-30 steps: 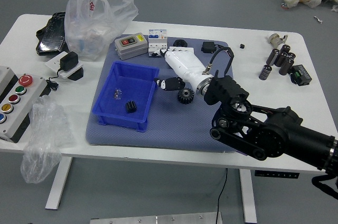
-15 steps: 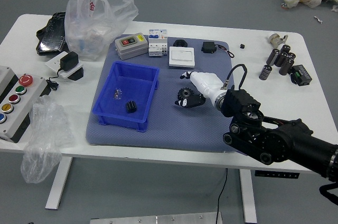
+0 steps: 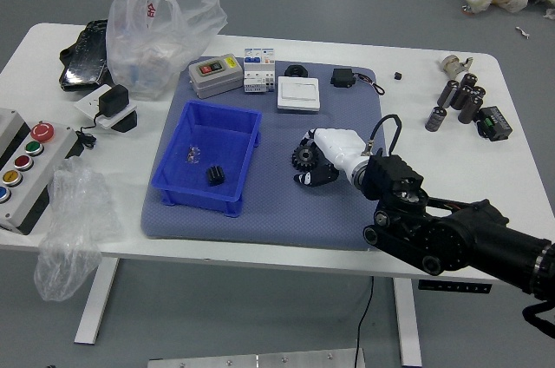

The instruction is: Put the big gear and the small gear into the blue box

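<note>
From the head view, the robot's right hand (image 3: 340, 149), which was over by the box's right side a second ago, has dropped back to the dark gear (image 3: 304, 157) on the mat (image 3: 286, 220), mid-frame. It's right up against it now; whether it has hold, I can't tell from here. The blue box (image 3: 198, 198), left of centre, already has a small ribbed black piece (image 3: 215, 175) inside, possibly the small gear. So this one likely still needs lifting across.
</note>
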`<action>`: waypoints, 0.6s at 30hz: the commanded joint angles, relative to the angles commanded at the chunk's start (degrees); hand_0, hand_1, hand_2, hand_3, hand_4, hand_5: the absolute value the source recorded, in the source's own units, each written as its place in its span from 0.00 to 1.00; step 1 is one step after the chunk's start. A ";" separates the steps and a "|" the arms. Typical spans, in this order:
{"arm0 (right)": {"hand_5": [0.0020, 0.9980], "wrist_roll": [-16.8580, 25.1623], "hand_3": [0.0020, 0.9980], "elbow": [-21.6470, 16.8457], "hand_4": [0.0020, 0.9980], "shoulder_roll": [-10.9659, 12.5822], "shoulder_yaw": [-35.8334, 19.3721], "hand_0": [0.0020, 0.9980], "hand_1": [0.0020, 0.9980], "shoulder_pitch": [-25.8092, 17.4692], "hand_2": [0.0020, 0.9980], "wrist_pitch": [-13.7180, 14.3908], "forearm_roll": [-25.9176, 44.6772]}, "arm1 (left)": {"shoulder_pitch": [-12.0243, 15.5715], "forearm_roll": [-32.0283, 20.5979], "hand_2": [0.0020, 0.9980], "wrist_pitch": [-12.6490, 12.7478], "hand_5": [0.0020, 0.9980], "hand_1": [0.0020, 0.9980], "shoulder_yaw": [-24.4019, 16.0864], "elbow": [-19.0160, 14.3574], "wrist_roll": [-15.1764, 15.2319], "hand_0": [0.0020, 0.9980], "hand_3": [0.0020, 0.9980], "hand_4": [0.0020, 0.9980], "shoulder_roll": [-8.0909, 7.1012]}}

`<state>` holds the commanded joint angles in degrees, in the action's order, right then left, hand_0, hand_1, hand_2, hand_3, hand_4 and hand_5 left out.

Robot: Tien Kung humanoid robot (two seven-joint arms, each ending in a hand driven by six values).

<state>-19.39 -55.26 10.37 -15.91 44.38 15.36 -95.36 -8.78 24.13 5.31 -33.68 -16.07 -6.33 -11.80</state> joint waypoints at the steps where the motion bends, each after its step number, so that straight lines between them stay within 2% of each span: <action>1: 0.14 -0.01 0.65 0.00 0.49 -0.05 0.16 0.65 0.64 -0.04 0.50 0.19 -0.10 | 0.01 0.02 0.61 0.00 0.65 0.62 -0.01 -0.01 -0.01 0.66 0.76 0.74 0.00; 2: 0.14 -0.01 0.65 -0.02 0.49 -0.09 0.27 0.65 0.64 -0.07 0.50 0.38 -0.21 | 0.02 0.03 0.61 0.00 0.65 0.62 -0.01 -0.01 -0.02 0.66 0.76 0.74 -0.01; 3: 0.13 0.00 0.60 -0.06 0.44 -0.11 0.33 0.63 0.63 -0.09 0.48 0.54 -0.32 | 0.03 0.05 0.61 0.00 0.65 0.62 -0.01 -0.01 -0.03 0.66 0.76 0.74 -0.01; 10: 0.15 -0.11 0.58 -1.22 0.41 0.24 -1.18 0.63 0.62 0.00 0.48 1.27 -2.52 | 0.05 0.06 0.61 0.00 0.65 0.62 0.06 -0.03 0.02 0.66 0.76 0.74 -0.01; 18: 0.18 -1.69 0.58 -6.54 0.43 1.91 -6.24 0.63 0.63 1.64 0.48 -0.20 -8.75 | 0.08 0.16 0.61 0.01 0.65 0.62 -0.08 -0.07 -0.11 0.66 0.76 0.74 0.04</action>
<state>-21.08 -61.81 12.28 -22.15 46.01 15.16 -104.11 -8.69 24.30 5.32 -33.76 -16.15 -6.44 -11.76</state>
